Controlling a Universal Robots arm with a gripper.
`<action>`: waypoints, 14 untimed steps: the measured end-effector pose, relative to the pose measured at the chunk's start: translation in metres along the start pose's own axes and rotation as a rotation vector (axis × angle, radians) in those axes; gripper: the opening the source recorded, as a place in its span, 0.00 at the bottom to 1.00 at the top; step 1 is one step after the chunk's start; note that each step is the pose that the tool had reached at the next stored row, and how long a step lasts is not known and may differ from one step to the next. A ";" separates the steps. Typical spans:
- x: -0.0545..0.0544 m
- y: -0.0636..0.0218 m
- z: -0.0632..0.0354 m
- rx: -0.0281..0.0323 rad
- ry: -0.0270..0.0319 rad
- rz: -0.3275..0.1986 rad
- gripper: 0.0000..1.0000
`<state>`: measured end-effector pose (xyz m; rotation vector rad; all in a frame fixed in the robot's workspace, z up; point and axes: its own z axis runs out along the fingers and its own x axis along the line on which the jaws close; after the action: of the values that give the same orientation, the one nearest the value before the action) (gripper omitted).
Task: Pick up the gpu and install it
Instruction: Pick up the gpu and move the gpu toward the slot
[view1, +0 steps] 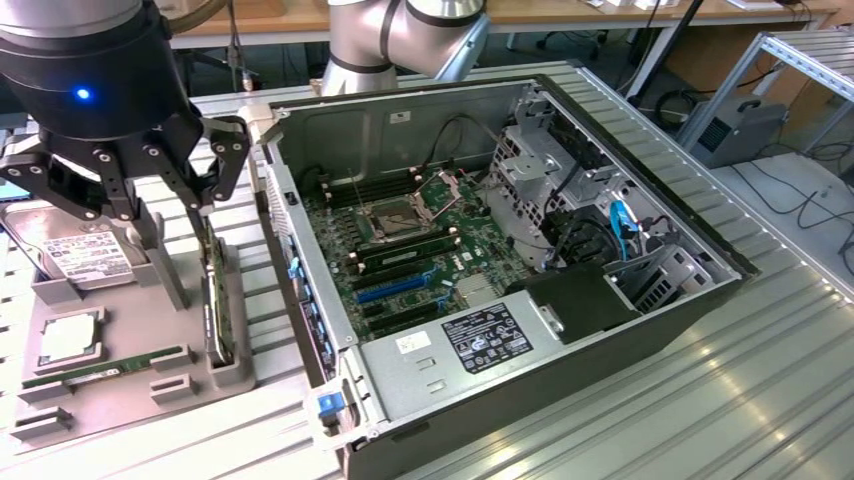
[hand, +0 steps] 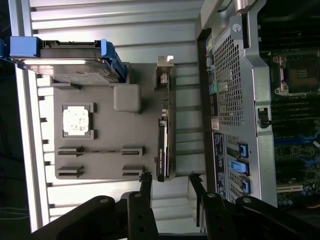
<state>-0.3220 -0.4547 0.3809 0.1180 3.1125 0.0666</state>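
Observation:
The gpu (view1: 210, 295) is a thin dark card standing on edge in a slot along the side of the grey parts tray (view1: 134, 395) that faces the case. In the wrist view the gpu (hand: 162, 142) shows edge-on, with its silver end bracket (hand: 164, 70) at the far end. My gripper (view1: 167, 190) hovers over the tray's front part, above the card. It is open, and its two black fingertips (hand: 146, 182) straddle the card's line with nothing between them. The open computer case (view1: 667, 300) lies beside the tray, its motherboard (view1: 414, 260) exposed with a blue slot (view1: 387, 287).
On the tray sit a silver hard drive (view1: 80, 255), a CPU chip (view1: 67, 338) and a green memory stick (view1: 100, 368). A grey block (hand: 126, 97) rises from the tray near the card. The case's perforated side wall (hand: 227, 85) stands close to the tray. Ribbed metal table (view1: 747, 400) all around.

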 end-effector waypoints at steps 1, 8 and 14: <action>0.000 0.0000 0.0003 0.0000 0.0000 0.000 0.42; 0.000 -0.0001 0.0028 0.0001 0.0000 0.000 0.42; 0.000 -0.0002 0.0047 0.0000 0.0000 0.000 0.42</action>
<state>-0.3220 -0.4547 0.3762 0.1180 3.1125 0.0666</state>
